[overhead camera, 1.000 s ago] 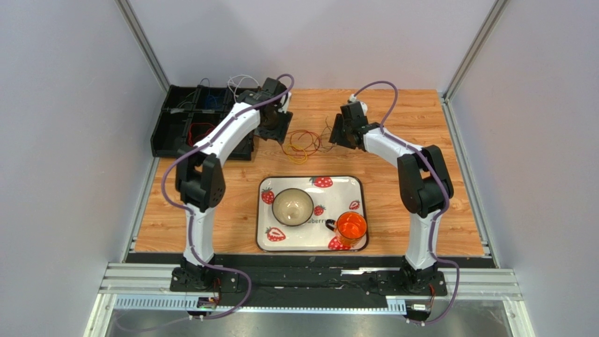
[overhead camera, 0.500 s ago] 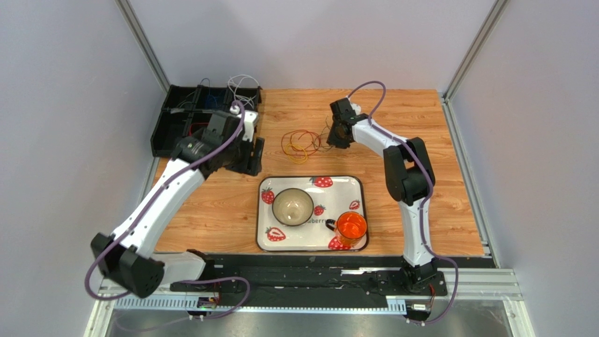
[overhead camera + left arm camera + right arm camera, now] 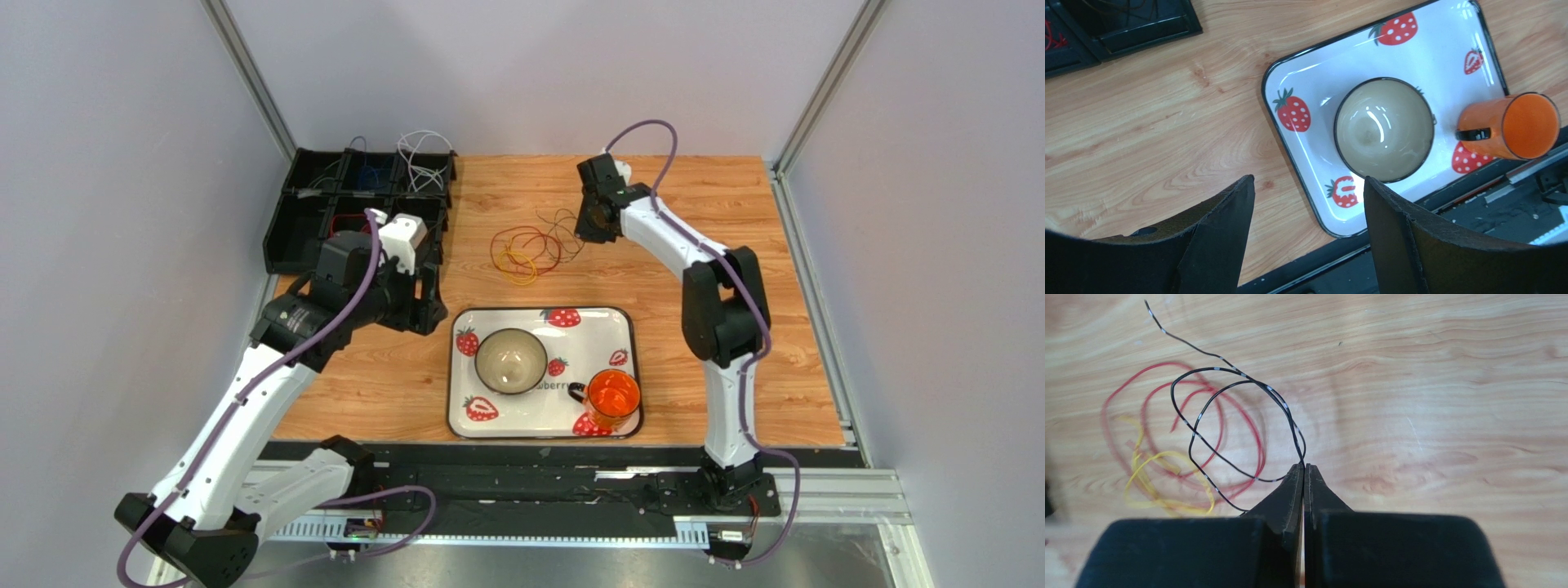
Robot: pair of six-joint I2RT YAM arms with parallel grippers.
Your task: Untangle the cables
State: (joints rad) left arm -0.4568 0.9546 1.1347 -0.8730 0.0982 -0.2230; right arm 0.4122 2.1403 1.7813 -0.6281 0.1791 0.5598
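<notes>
Right pincer (image 3: 1303, 468) clenched on black cable (image 3: 1211, 369); red loop (image 3: 1258, 440) and yellow loop (image 3: 1168, 454) trail leftward | left pincer (image 3: 1308, 182) released, well apart

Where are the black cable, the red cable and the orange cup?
black cable (image 3: 1287, 408): right wrist view, loop's right side.
red cable (image 3: 1158, 365): right wrist view, outer loop's top.
orange cup (image 3: 1530, 125): left wrist view, its mouth.

In the right wrist view we lose the thin black white-flecked cable (image 3: 1288, 411) between the pressed-together tips of the right gripper (image 3: 1303, 468), and the red cable loops (image 3: 1257, 438) and yellow cable (image 3: 1171, 454) look blurred. In the left wrist view the top edge cuts off the black plastic compartment bin (image 3: 1137, 24), and one finger (image 3: 1395, 233) of the left gripper (image 3: 1309, 180) hides the near rim of the white strawberry-printed tray (image 3: 1315, 79).
</notes>
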